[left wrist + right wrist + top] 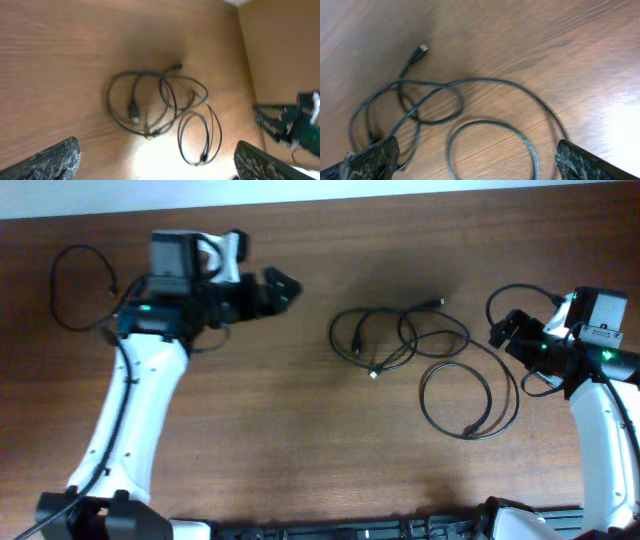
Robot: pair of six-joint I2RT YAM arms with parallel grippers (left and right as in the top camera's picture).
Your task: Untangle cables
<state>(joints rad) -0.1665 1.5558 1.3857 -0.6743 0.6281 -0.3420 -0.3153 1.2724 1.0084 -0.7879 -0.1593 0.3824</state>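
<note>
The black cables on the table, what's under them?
Under the cables you can see only the brown wooden table. Where the cords cross each other, the lower strand is covered at that spot.

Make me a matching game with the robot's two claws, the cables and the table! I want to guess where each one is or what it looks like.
Things:
1. cables
2. left gripper
3. right gripper
4. table

Clues:
A. brown wood
B. open, to the right of the cables
C. thin black loops lying in the middle
D. open, to the left of the cables

Pairs: 1-C, 2-D, 3-B, 4-A
</note>
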